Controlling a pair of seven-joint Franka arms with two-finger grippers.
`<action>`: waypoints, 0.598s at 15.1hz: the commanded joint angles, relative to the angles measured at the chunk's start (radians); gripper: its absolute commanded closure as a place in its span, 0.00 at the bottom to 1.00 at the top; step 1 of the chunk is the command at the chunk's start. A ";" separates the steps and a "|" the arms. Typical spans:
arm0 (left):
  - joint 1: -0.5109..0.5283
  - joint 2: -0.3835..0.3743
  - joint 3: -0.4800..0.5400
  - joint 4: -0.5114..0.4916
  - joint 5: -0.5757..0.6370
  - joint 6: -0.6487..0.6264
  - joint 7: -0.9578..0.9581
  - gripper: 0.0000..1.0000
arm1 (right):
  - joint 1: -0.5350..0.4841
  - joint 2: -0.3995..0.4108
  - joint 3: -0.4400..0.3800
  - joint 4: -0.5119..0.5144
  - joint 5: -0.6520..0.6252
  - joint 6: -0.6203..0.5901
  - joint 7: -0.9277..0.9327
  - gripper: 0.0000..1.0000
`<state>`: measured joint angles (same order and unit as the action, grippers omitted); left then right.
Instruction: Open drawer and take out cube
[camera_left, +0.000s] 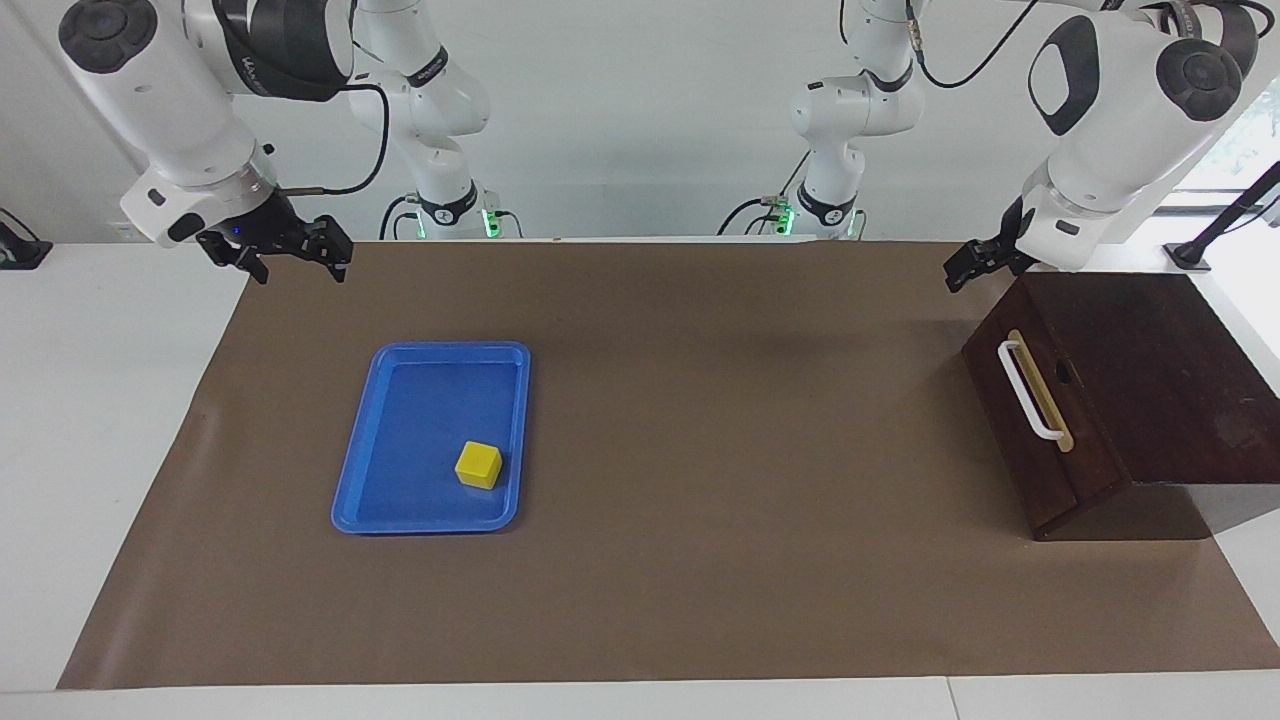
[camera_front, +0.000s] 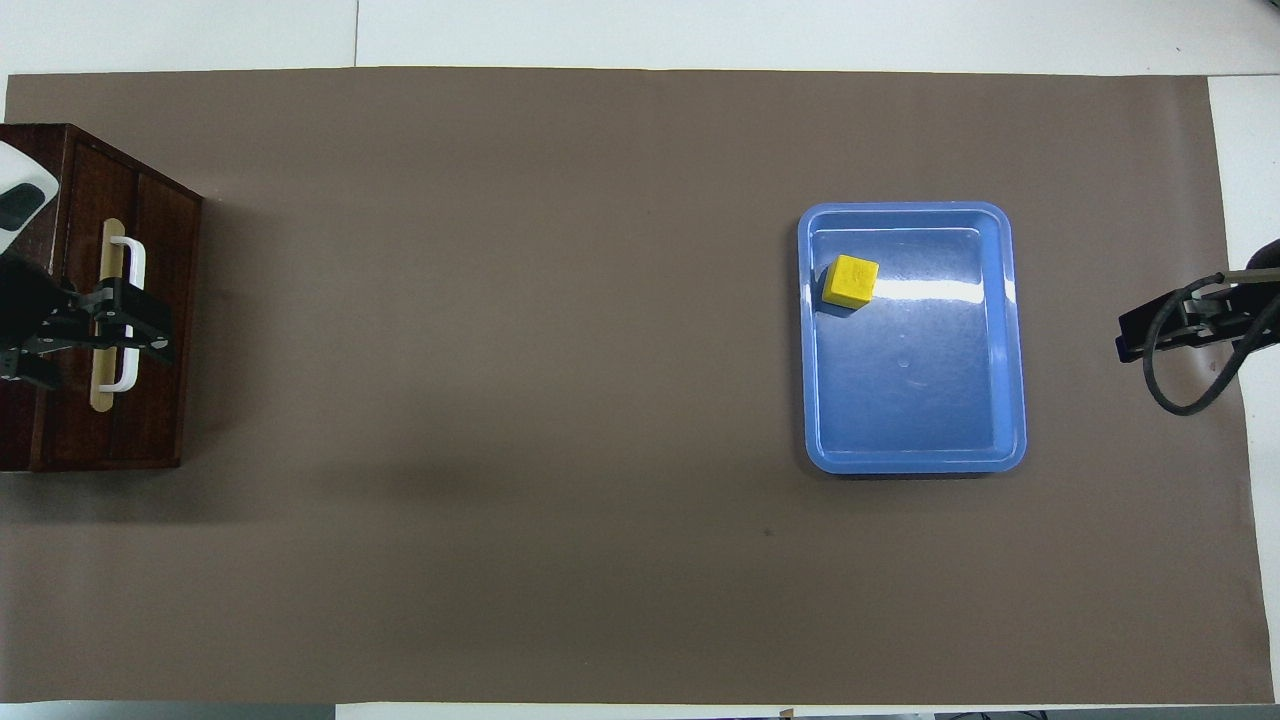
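Observation:
The dark wooden drawer is shut in its dark box at the left arm's end of the table, white bar handle facing the table's middle; it also shows in the overhead view. The small yellow cube lies in the blue tray, also seen from overhead as cube and tray. My left gripper is open and empty, raised beside the box's top corner; from overhead the left gripper covers the handle. My right gripper is open and empty, raised over the mat's edge.
A brown mat covers most of the white table. The tray lies toward the right arm's end, the box at the left arm's end, with bare mat between them.

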<state>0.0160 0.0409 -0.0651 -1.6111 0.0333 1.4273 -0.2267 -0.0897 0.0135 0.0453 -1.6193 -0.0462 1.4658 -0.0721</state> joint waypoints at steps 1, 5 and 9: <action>-0.007 -0.010 0.002 -0.018 -0.015 0.038 0.004 0.00 | -0.010 -0.003 0.013 0.010 -0.009 -0.018 -0.023 0.00; -0.007 -0.012 0.011 -0.050 -0.015 0.036 0.009 0.00 | -0.009 -0.001 0.013 0.012 -0.014 -0.016 -0.021 0.00; -0.008 -0.007 0.014 -0.038 -0.015 0.028 0.009 0.00 | -0.009 -0.001 0.013 0.012 -0.014 -0.009 -0.018 0.00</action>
<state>0.0157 0.0418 -0.0660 -1.6389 0.0331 1.4469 -0.2267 -0.0884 0.0133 0.0486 -1.6179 -0.0462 1.4655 -0.0721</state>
